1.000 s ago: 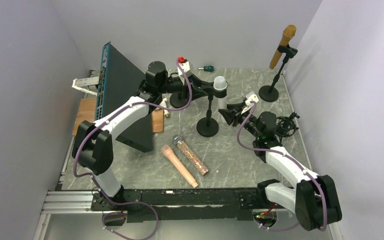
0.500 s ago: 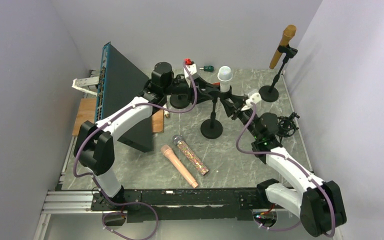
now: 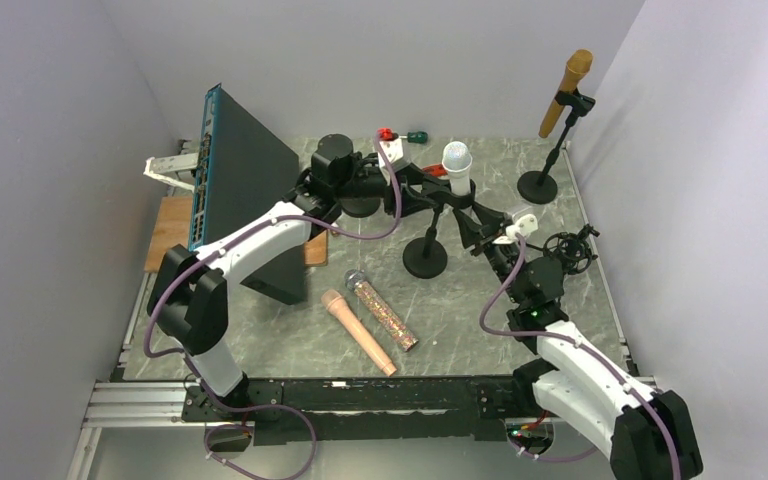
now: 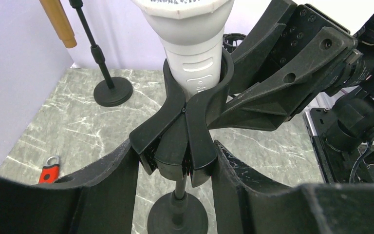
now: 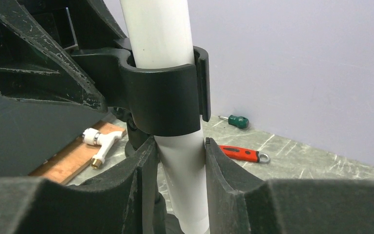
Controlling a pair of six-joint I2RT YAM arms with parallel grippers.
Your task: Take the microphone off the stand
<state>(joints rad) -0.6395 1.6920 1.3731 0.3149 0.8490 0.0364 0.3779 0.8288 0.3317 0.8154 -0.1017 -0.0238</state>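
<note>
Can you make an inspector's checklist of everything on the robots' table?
Surface: grey marbled table.
Job's things: white microphone stands in the clip of the stand.
Clutter: pink microphone and glitter microphone lying loose; brown microphone on a second stand; blue box; wooden board; red tool; green screwdriver.
Grippers: left gripper closed around the clip; right gripper shut on the white microphone just below the clip.
Cables: purple cables run along both arms.
Surroundings: plain walls on three sides.
</note>
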